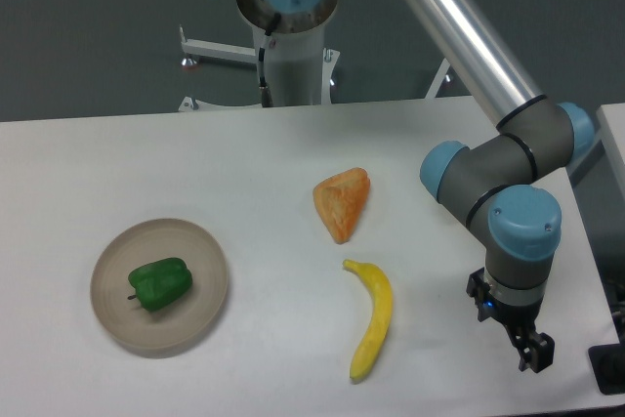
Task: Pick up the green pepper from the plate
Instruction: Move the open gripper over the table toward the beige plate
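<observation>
The white table [293,163] filled most of the view. Across it reached the arm [488,158], silver tube and grey joints with pale blue caps, coming down from the 12 o'clock edge to about 4 o'clock, where its wrist pointed downward near the table's right edge. At the wrist's lower end sat the hand [532,351], small and dark, its fingers wide apart and nothing held (the tips were too small to make out more).

The plate [200,314], round and beige with a low rim, lay at about 8 o'clock, well apart from the hand. The green pepper [161,283] rested on it, a little left of the plate's centre, lying on its side with its short dark stem pointing toward 8 o'clock.

A yellow banana [374,319] lay at about 5 o'clock on the bare table, between the plate and the hand, its curve opening leftward. Just above it, near the table's middle, lay an orange wedge-shaped piece [343,202], its narrow point aimed toward the banana's upper end; the two were near but apart.
</observation>
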`<act>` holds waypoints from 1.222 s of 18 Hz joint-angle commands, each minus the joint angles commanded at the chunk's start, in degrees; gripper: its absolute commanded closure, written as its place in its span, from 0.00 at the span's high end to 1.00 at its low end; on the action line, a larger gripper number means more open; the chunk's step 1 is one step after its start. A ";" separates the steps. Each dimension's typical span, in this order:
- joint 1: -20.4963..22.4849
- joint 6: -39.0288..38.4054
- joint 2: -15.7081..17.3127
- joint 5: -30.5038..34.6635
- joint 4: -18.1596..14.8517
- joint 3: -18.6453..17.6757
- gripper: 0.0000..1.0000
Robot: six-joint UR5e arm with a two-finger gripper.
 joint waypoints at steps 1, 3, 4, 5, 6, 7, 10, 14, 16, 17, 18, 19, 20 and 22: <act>0.00 0.00 0.00 0.09 0.00 0.00 1.00; 0.00 -0.09 0.09 -0.09 0.00 0.00 1.00; 0.00 -0.09 0.35 -0.17 -0.09 0.00 1.00; 0.00 -0.52 0.61 -0.09 -0.17 -0.35 1.00; -0.26 -0.96 0.88 -0.09 -0.18 -0.44 1.00; -0.61 -1.31 1.14 -0.09 -0.26 -0.61 1.00; -1.58 -3.24 2.63 -0.17 -0.53 -1.84 1.00; -3.42 -7.89 7.45 -0.44 -2.46 -7.10 1.00; -4.83 -13.94 10.97 -2.01 -2.46 -10.36 1.00; -5.53 -17.45 12.64 -3.50 -2.63 -11.68 1.00; -6.41 -21.14 14.48 -4.99 -2.64 -13.43 1.00; -7.37 -25.27 16.15 -6.31 -2.64 -15.10 1.00; -8.43 -29.75 17.56 -7.20 -2.38 -16.60 1.00; -10.71 -34.87 19.42 -7.56 -2.20 -18.89 1.00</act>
